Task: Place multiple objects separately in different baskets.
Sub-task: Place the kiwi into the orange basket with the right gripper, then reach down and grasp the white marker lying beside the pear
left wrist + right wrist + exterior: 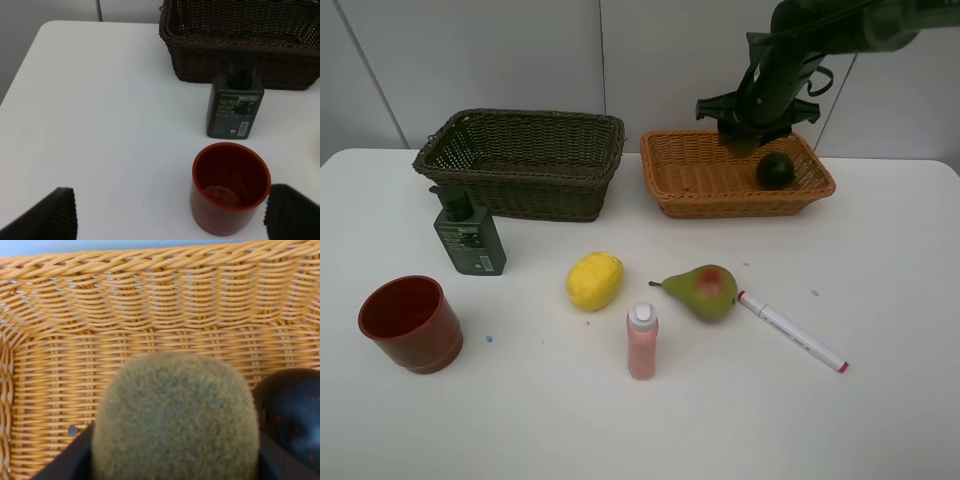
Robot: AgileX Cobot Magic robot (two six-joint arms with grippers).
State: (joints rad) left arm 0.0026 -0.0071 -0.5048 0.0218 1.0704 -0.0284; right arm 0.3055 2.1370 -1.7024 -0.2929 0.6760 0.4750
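Brown kiwi (175,415) is grasped by the right end effector (177,458) at the far side of the light orange-tan basket (690,200), beside the dark green round fruit (775,170). The kiwi's long axis is unclear. White table (880,260), pale wall (470,60).

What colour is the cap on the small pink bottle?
White cap on the pink bottle; it shows best in the exterior high view.
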